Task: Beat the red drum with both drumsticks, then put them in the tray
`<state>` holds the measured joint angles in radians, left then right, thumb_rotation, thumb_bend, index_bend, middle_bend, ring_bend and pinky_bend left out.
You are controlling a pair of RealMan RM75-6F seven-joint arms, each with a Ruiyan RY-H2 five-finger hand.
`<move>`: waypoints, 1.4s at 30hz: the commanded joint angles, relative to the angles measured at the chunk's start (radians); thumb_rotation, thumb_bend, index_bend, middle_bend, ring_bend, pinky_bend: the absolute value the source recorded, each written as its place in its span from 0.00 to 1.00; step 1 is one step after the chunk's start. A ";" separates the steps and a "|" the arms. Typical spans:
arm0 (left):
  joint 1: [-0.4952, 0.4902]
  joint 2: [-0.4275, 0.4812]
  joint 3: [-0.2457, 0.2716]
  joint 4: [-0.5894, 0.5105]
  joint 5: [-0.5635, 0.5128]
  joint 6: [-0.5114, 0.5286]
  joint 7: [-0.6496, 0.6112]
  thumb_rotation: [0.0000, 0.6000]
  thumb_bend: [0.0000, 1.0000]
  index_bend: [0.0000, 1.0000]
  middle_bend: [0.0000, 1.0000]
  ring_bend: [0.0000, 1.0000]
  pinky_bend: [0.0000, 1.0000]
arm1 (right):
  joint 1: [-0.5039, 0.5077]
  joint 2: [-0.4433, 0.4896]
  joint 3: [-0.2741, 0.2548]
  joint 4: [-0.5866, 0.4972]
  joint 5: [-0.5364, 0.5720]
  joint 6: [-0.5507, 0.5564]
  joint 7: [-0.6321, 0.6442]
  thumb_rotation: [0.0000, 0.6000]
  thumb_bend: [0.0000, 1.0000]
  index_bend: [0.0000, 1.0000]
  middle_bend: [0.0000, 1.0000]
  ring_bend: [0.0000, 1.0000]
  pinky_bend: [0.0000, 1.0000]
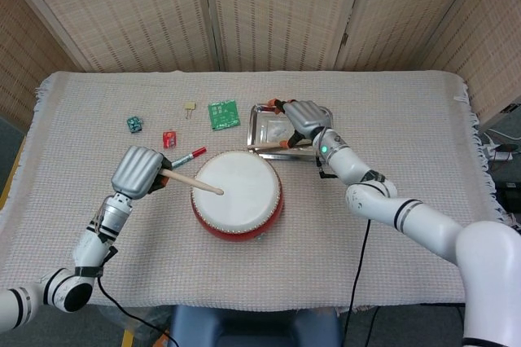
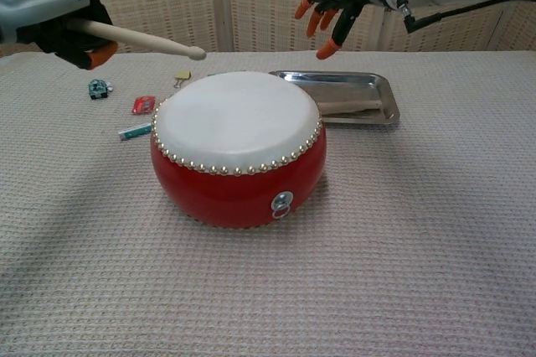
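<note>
Red drum point(image 1: 237, 194) sits mid-table; one drumstick point(image 2: 350, 108) lies in the steel tray point(image 1: 262, 111) just behind it. Right hand point(image 2: 335, 7), fingers spread and holding nothing, hovers above the tray. Left hand point(image 1: 140, 173) grips the second drumstick point(image 1: 192, 182), its tip over the drumhead. Likely hazards: the carried stick clipping the drum rim or rolling off the tray's shallow lip. Surface: beige woven cloth point(image 1: 423, 135); behind, woven folding screens point(image 1: 277, 5).

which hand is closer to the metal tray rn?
Right. The right hand hovers open just above the shiny rectangular metal tray, where one wooden drumstick lies. The left hand is across the red drum, gripping the other drumstick.
</note>
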<state>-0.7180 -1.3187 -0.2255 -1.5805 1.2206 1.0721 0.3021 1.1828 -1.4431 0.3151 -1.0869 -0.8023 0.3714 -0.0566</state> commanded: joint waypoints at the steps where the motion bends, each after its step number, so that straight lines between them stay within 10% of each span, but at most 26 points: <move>1: -0.028 -0.018 -0.015 -0.021 -0.047 -0.025 0.052 1.00 0.66 1.00 1.00 1.00 1.00 | -0.068 0.300 -0.038 -0.411 0.130 0.133 -0.048 1.00 0.14 0.19 0.25 0.20 0.34; 14: -0.129 -0.100 -0.063 -0.074 -0.307 -0.011 0.338 1.00 0.66 1.00 1.00 1.00 1.00 | 0.016 0.439 -0.066 -0.733 0.304 0.144 -0.036 1.00 0.12 0.23 0.30 0.24 0.39; 33: -0.220 -0.189 -0.097 -0.101 -0.445 0.097 0.466 1.00 0.65 1.00 1.00 1.00 1.00 | 0.209 0.224 -0.139 -0.704 0.457 0.314 -0.131 1.00 0.12 0.25 0.31 0.25 0.40; 42: -0.244 -0.217 -0.092 -0.089 -0.455 0.126 0.489 1.00 0.65 1.00 1.00 1.00 1.00 | 0.240 0.149 -0.131 -0.693 0.527 0.463 -0.185 1.00 0.25 0.43 0.48 0.39 0.49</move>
<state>-0.9606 -1.5343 -0.3177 -1.6701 0.7660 1.1973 0.7905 1.4148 -1.2681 0.1792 -1.7841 -0.2981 0.7884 -0.2213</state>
